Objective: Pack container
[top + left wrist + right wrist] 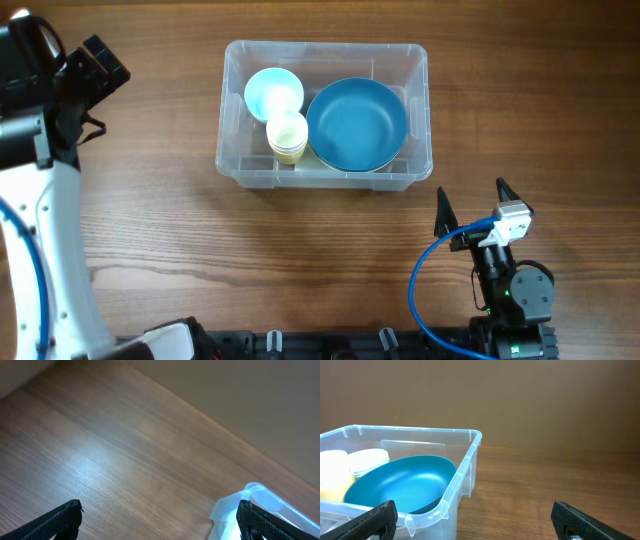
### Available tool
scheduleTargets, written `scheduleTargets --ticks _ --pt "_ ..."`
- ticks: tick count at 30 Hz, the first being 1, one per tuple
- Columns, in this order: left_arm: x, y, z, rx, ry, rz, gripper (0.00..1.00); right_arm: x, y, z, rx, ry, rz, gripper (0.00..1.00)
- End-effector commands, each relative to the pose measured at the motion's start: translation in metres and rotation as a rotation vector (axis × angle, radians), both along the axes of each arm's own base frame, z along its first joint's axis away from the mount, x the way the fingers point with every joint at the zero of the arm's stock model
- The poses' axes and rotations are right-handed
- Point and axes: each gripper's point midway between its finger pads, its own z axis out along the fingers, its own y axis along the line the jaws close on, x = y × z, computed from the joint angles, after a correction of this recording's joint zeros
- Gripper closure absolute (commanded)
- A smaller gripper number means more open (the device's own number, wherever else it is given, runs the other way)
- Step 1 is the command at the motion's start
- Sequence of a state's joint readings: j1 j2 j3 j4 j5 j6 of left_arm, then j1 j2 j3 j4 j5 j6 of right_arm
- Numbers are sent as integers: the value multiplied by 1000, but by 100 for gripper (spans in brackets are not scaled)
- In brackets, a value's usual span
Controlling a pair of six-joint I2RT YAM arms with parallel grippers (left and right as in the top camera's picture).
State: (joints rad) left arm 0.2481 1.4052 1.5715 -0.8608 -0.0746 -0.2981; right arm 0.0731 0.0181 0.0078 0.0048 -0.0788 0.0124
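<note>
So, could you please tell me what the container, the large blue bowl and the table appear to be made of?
The container looks like clear, glossy plastic: see-through walls with moulded rounded corners. The large blue bowl seems to be smooth plastic, evenly coloured with a soft sheen. The table shows wood grain, possibly laminate.

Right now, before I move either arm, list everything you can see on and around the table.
bin: one, clear plastic, far middle of the table
big bowl: one, deep blue, inside the bin, right side
small bowl: one, pale blue, inside the bin, far left
cups: one stack, pale yellow, number unclear, inside the bin between the bowls
table: one, brown wood, under everything
cables: two, blue, one by each arm
left gripper: one, black, open and empty, far left of the table
right gripper: one, black, open and empty, near right, short of the bin
</note>
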Motion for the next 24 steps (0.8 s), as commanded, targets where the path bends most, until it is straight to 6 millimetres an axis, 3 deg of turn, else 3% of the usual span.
scheduleTargets --ticks 1,2,3,7,8,13,15,17,20,24 --pt "-59 -17 92 56 -256 -9 0 -1 2 2 -11 -14 14 0" --pt "-76 -23 110 70 -314 -16 0 -1 2 2 -11 -14 14 0" --pt "-107 -37 139 91 -416 -36 0 -1 2 2 -12 -14 14 0" --pt "-195 -69 194 131 -663 -96 0 -1 2 2 -11 -14 14 0" --pt "-228 -78 207 141 -749 -116 0 -1 2 2 -12 -14 14 0" --pt "-339 -79 226 196 -995 -57 0 -1 2 2 -11 -14 14 0" --pt "-365 -81 221 199 -1042 -56 0 -1 2 2 -11 -14 14 0" --pt "-382 -83 209 201 -1064 -56 0 -1 2 2 -11 -14 14 0" --pt "-381 -83 185 197 -1039 -58 0 -1 2 2 -11 -14 14 0" --pt "-337 -79 132 171 -899 -63 0 -1 2 2 -11 -14 14 0"
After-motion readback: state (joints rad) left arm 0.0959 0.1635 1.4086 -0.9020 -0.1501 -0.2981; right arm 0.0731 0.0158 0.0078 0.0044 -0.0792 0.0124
